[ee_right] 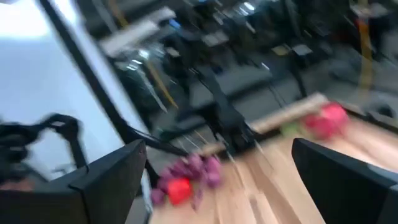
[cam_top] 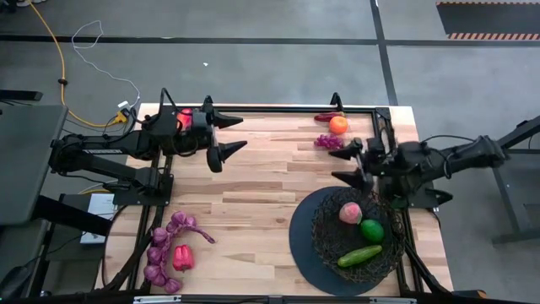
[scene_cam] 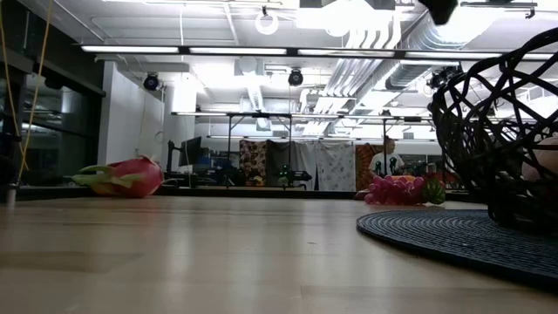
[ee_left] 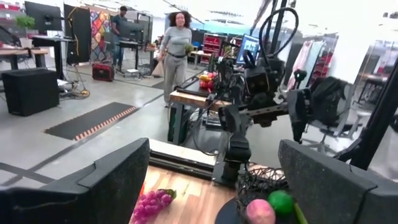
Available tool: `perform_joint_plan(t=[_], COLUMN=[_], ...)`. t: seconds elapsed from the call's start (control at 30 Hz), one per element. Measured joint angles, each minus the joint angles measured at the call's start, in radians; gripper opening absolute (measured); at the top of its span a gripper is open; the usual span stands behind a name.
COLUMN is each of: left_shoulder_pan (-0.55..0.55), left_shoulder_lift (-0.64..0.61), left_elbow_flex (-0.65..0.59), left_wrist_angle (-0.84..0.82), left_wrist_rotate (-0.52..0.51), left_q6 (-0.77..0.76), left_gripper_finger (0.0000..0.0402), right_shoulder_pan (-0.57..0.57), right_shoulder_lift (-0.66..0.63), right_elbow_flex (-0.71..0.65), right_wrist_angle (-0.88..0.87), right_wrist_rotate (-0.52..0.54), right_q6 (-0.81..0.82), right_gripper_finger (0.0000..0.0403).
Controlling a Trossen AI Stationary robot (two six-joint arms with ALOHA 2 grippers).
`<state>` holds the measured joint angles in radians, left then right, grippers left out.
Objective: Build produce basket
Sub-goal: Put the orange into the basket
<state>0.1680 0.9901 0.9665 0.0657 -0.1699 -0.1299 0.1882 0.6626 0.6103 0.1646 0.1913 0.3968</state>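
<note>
black wire mesh marks your target: the basket (cam_top: 325, 221) sits at the lower right of the high view on its dark disc, resting on the light wooden surface (cam_top: 253, 194). you already have three pieces in it: a peach (cam_top: 350, 213), a green ball (cam_top: 372, 230) and a cucumber (cam_top: 359, 256).

the rest of the produce lies outside. an orange (cam_top: 338, 125), a small grape bunch (cam_top: 327, 142) and a dark red pepper (cam_top: 327, 116) sit together near the upper right edge. a long string of purple onions and a red pepper (cam_top: 182, 257) lie at the lower left. the pink dragon fruit (cam_top: 185, 116) is at the upper left, partly under the left arm.

your right tool (cam_top: 346, 165) hangs just above the basket's upper rim, fingers spread wide and empty. your left tool (cam_top: 226, 137) sits at the upper left, beside the dragon fruit, also wide and holding nothing.

by my reading you are between picks, with the basket roughly a third filled. the right tool looks best placed for the cluster at the upper right: the small grape bunch is nearest. you would need to swing toward the top of the frame, drop over it, and close gently, since a bunch is lumpy and may slip. the left arm could take the dragon fruit.
</note>
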Motion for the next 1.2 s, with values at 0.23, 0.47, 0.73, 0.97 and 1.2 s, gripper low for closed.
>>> perform_joint_plan(t=[0.23, 0.47, 0.73, 0.97, 1.2], left_shoulder_pan=[0.000, 0.000, -0.002, -0.003, -0.003], left_shoulder_lift=[0.000, -0.003, -0.003, -0.003, -0.003], left_elbow_flex=[0.000, 0.000, 0.000, 0.000, 0.000], left_wrist_angle=[0.013, 0.013, 0.011, 0.006, 0.005], left_wrist_rotate=[-0.002, 0.008, -0.032, -0.032, -0.029], left_q6=[-0.034, -0.035, -0.069, -0.038, 0.020], left_gripper_finger=[0.0346, 0.0346, 0.0346, 0.0346, 0.0346], right_shoulder_pan=[-0.067, -0.066, -0.112, -0.413, -0.700], right_shoulder_lift=[-0.002, 0.011, 0.113, 0.395, 0.665], right_elbow_flex=[0.038, 0.046, 0.120, 0.427, 0.507], right_wrist_angle=[0.109, 0.137, -0.084, -0.835, -1.058], right_wrist_rotate=[-0.058, -0.030, 0.385, 0.422, 0.325], right_q6=[-0.003, -0.050, 0.127, 0.394, 0.460], right_gripper_finger=[0.0393, 0.0393, 0.0393, 0.0393, 0.0393])
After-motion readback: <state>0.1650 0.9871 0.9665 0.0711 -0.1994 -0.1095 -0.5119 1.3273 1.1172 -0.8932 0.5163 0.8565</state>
